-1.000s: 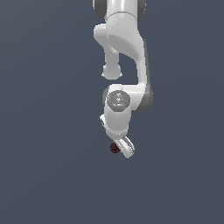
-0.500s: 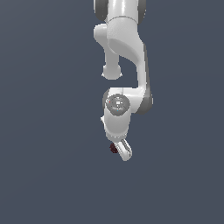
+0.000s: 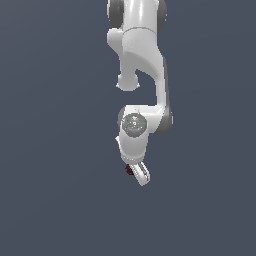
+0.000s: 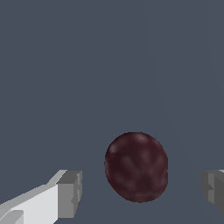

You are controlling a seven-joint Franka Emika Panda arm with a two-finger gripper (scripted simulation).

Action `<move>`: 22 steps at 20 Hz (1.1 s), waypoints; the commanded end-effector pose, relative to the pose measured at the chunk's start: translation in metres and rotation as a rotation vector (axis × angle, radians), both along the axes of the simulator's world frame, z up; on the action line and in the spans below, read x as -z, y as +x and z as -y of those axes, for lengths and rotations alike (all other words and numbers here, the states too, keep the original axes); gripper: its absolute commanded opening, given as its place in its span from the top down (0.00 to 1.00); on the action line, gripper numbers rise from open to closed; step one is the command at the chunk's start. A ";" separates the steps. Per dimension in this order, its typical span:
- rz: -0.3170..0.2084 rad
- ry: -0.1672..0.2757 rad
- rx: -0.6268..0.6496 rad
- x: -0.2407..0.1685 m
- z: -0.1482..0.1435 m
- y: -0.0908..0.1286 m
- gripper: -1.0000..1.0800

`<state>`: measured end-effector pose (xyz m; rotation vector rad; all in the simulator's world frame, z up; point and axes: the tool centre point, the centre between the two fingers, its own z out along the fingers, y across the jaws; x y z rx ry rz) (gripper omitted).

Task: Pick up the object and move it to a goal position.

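The object is a small maroon ball (image 4: 136, 167) with a darker mottled pattern. In the wrist view it lies between my two grey fingertips (image 4: 70, 193), with a clear gap on each side. My gripper (image 4: 142, 194) is open around it and touches it on neither side. In the exterior view the white arm reaches down and the gripper (image 3: 137, 173) hides most of the ball (image 3: 128, 170); only a dark red sliver shows at the hand's edge, toward the exterior view's left.
Only a plain dark grey surface (image 3: 55, 190) surrounds the arm in both views. No other objects, containers or edges show.
The arm's lower links have shifted slightly downward in the exterior view and the hand has dropped a little lower over the ball. The ball has stayed where it was.
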<state>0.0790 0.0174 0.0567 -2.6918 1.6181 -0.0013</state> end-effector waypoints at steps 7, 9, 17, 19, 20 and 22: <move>-0.001 0.000 0.003 0.029 0.000 0.000 0.04; -0.001 0.000 0.003 0.028 0.000 0.000 0.04; -0.001 0.000 0.003 0.028 0.000 0.000 1.00; -0.001 0.000 0.003 0.028 0.000 0.000 1.00; -0.002 0.000 0.002 0.028 0.000 0.000 1.00; -0.002 0.000 0.002 0.028 0.000 0.000 1.00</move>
